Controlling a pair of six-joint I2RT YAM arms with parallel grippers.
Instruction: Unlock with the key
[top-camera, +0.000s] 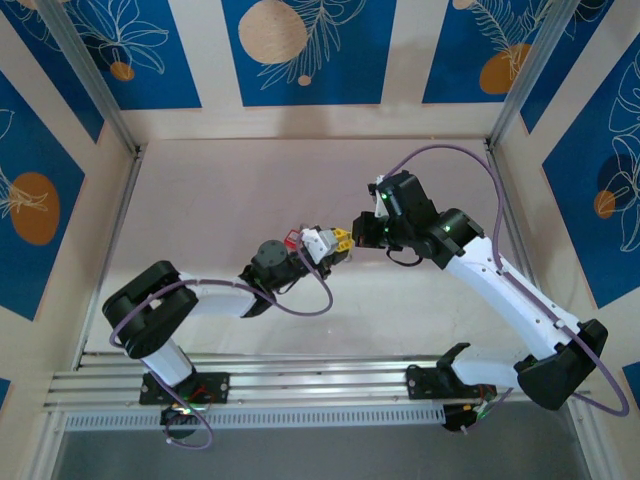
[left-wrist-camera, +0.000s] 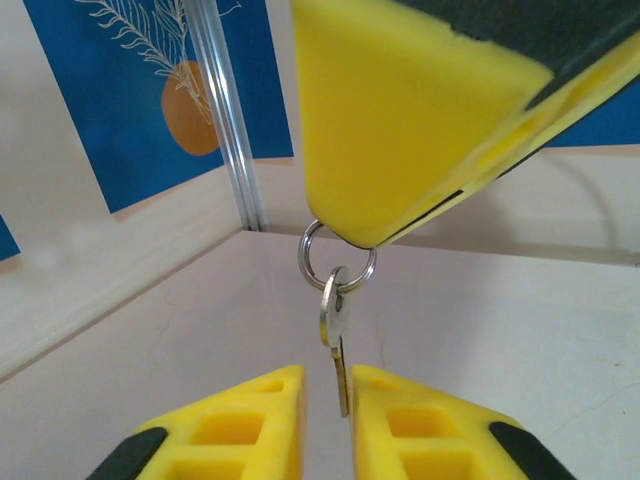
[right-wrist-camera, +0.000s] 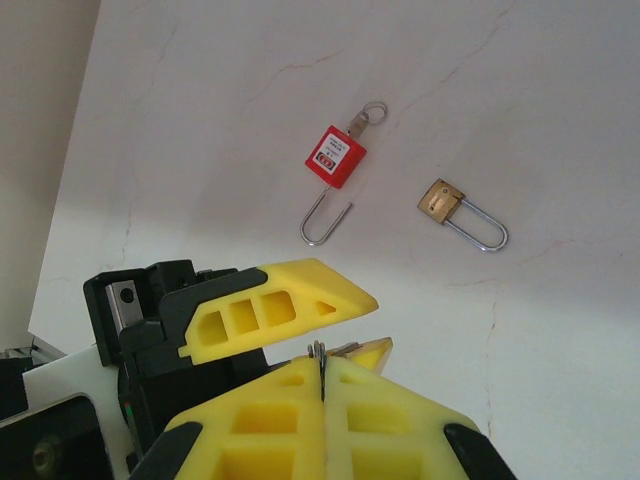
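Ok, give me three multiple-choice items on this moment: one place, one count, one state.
1. Where is the key? A lying flat; B hanging from a ring pinched in the right fingers; C in a keyhole.
2. Padlocks on the table: A one; B two; C three.
3. The red padlock has its shackle: A open; B closed; C missing.
Answers: B, the ring is clamped in the right fingers; B, one red, one brass padlock; A, one shackle end swings free.

The left arm and the right arm have white links with black joints, purple cables and yellow fingers.
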